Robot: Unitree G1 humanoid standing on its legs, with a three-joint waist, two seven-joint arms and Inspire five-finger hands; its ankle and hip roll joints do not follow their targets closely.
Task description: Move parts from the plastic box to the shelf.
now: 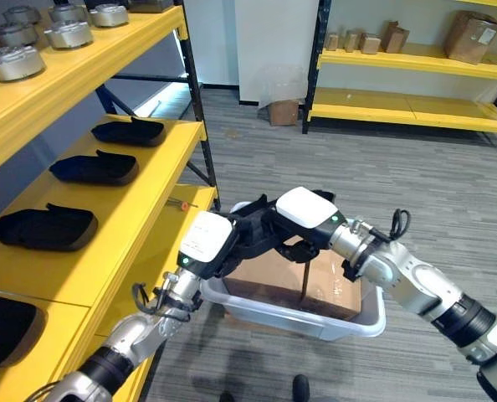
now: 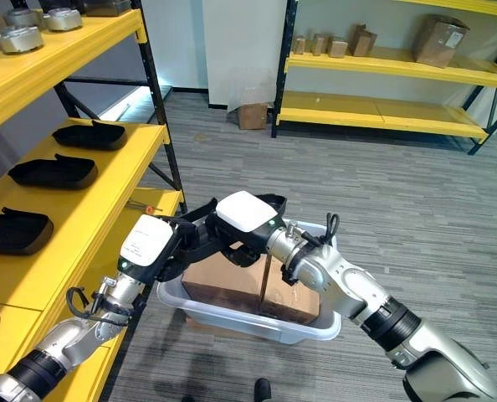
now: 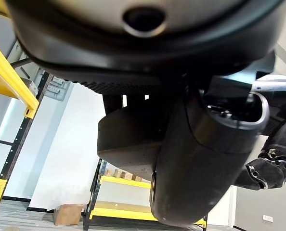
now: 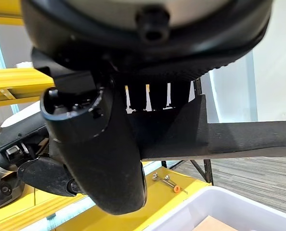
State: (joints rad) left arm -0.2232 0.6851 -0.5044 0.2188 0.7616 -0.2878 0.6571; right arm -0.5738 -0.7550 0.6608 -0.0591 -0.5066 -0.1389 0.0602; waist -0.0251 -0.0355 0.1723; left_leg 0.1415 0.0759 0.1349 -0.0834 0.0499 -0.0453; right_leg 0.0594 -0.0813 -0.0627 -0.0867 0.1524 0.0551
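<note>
A black moulded part (image 1: 258, 228) hangs in the air above the left end of the white plastic box (image 1: 353, 325), close to the yellow shelf (image 1: 152, 209). My left hand (image 1: 208, 240) is curled on its left side and my right hand (image 1: 307, 209) on its right side. In the left wrist view the part (image 3: 126, 144) sits behind the thumb (image 3: 196, 163). The right wrist view has the part (image 4: 239, 137) running out past the thumb (image 4: 99, 149). Brown cardboard (image 1: 274, 280) lies inside the box.
Four black parts (image 1: 43, 226) (image 1: 94, 167) (image 1: 130, 131) lie in a row on the middle shelf level. Round metal parts (image 1: 14, 60) stand on the level above. A small orange-tipped tool (image 1: 179, 203) rests near the shelf's front corner. A second yellow rack (image 1: 412, 105) stands across the carpet.
</note>
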